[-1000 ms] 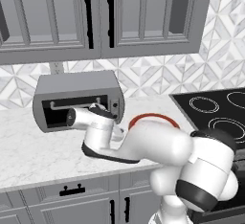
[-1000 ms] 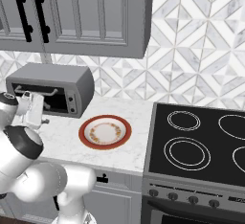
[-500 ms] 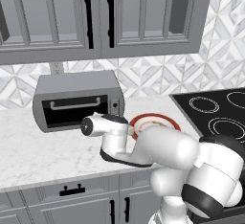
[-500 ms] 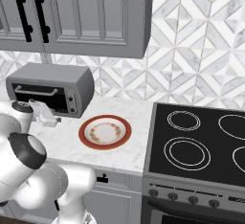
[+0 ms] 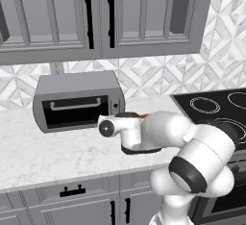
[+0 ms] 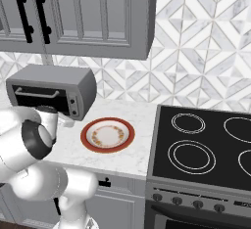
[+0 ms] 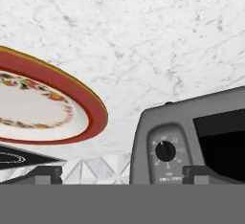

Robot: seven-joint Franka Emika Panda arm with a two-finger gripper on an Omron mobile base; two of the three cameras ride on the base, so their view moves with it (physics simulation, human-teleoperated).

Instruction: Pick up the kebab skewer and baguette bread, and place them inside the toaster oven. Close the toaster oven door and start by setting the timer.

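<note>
The toaster oven (image 5: 77, 87) (image 6: 49, 79) sits at the back of the marble counter. Its toaster oven door (image 5: 72, 112) (image 6: 37, 100) is shut, with the silver bar handle (image 5: 76, 105) along the top. My gripper (image 7: 122, 175) is open with nothing between its fingertips (image 7: 48, 173). It hovers low over the counter, just in front of the oven's right end. The hand view is rolled over and looks at the knob panel (image 7: 165, 151) and a strip of dark door glass (image 7: 222, 141). The kebab skewer and baguette bread are out of view.
A red-rimmed plate (image 6: 84, 136) (image 7: 91, 108) lies bare on the counter to the right of the oven. Further right is the black stove top (image 6: 206, 145) (image 5: 211, 106). Upper cabinets (image 5: 96, 17) hang above the oven. My arm's elbow (image 5: 158, 132) spans the counter's front.
My hand has drawn back from the oven's front and swung down and right, to the counter by the knob panel. The jaws stayed open.
</note>
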